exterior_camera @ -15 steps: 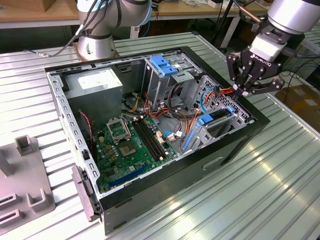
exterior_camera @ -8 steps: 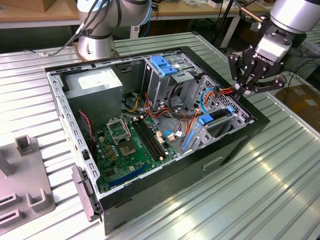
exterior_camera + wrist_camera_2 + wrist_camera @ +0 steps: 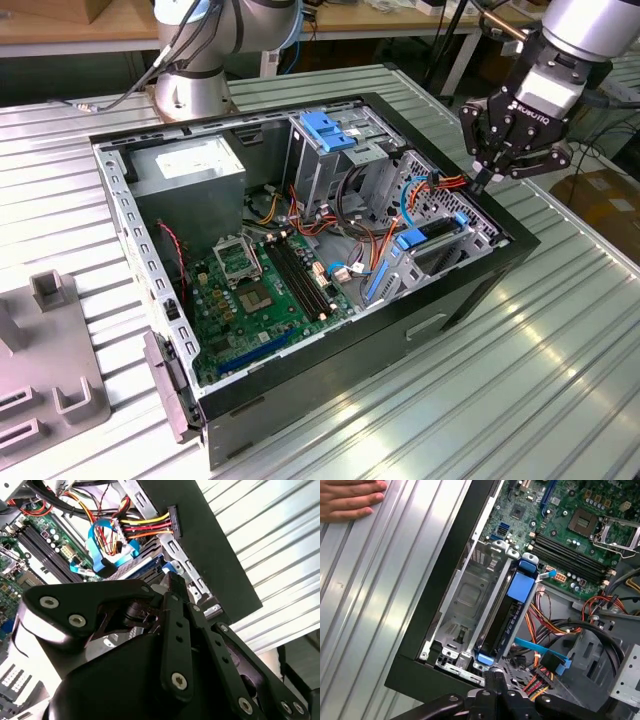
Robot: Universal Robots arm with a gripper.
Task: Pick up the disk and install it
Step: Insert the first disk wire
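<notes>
Disk (image 3: 501, 625): sat on edge in its bay (image 3: 465, 597), at three o'clock of the computer case (image 3: 340, 365) in the exterior view. Gripper (image 3: 481, 182): jaws clenched on nothing, hovered close above. Hazard: fingertips could snag the power cable (image 3: 145, 528), tugging its connector.

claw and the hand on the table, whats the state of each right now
Claw: closed, nothing visibly held.
Person's hand: flat on the table, holding nothing.
</notes>
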